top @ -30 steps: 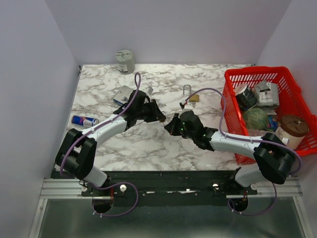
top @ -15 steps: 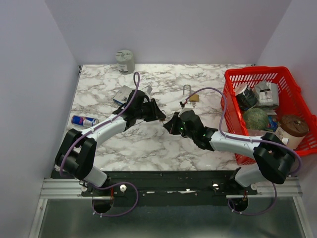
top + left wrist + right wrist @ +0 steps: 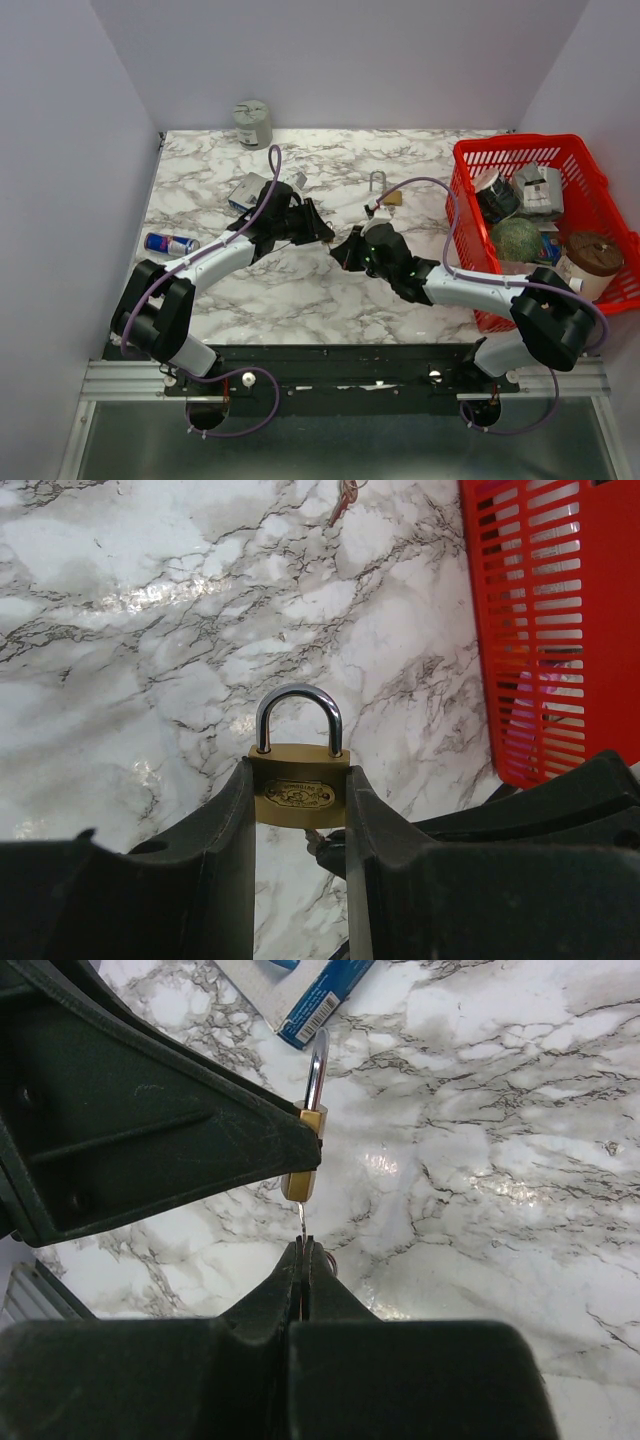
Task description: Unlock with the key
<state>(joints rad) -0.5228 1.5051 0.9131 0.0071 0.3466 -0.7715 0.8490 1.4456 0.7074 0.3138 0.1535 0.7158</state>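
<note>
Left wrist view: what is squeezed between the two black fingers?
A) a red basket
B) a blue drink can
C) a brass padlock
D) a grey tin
C: a brass padlock sits clamped in the left gripper, its steel loop sticking out beyond the tips.

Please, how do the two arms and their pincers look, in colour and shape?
The left arm and the right arm have white rounded links between black joints. A thin purple cable loops along each. The left pincer and the right pincer are matt black, each with two tapering fingers. I see no markings.
</note>
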